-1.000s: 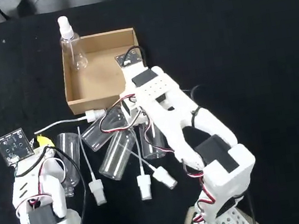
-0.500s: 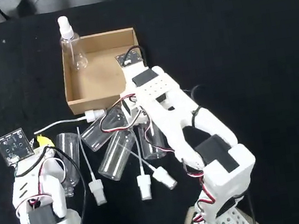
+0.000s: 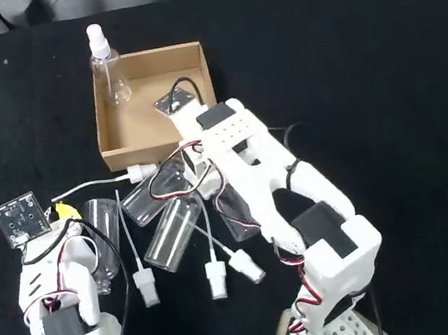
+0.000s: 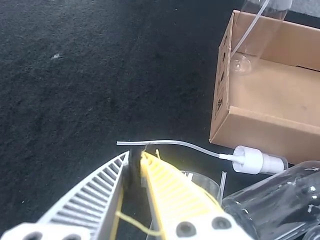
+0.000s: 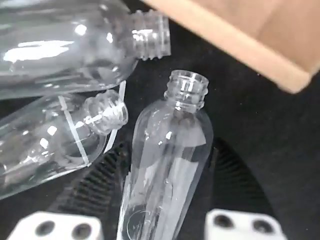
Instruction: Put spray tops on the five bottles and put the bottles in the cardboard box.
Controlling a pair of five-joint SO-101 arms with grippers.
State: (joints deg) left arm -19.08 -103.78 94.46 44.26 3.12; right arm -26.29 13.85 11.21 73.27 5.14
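The cardboard box (image 3: 140,123) is set beyond the scattered bottles, with one capped bottle (image 3: 108,71) stood in its far corner. An uncapped bottle (image 5: 172,135) is clasped by the right gripper (image 5: 169,165) just outside the box wall. It should be raised upright and held steady. The left gripper (image 4: 135,156), nearly closed and empty, should be opened for a loose spray top (image 3: 216,278).
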